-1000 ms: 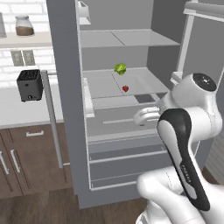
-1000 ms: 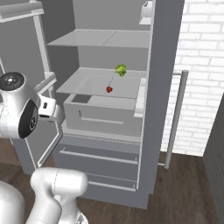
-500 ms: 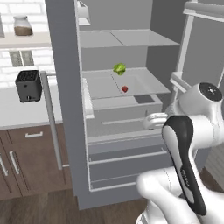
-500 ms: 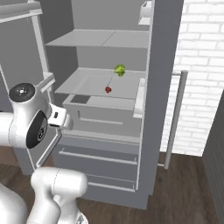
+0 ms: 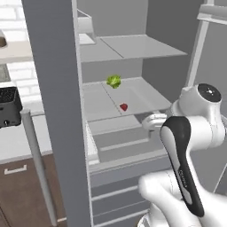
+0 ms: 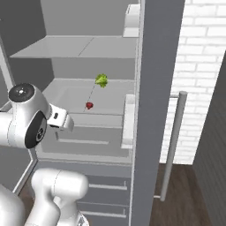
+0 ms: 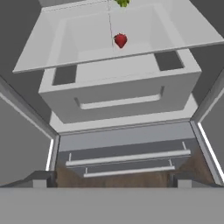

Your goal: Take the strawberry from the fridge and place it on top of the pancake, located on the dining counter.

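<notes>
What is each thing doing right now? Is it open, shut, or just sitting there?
fridge: doors open.
strawberry: lying loose on the middle shelf, not held.
green leafy clump: sitting farther back on the same shelf.
gripper: open, empty, below the shelf.
fridge drawers: shut.

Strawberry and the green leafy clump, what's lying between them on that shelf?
Nothing: bare shelf separates the strawberry from the green leafy clump in the left base view.

- No readable text, label, brand, number or sign on anything
- A faint pale marking runs along the arm's dark link (image 5: 184,170), too small and blurred to read
</notes>
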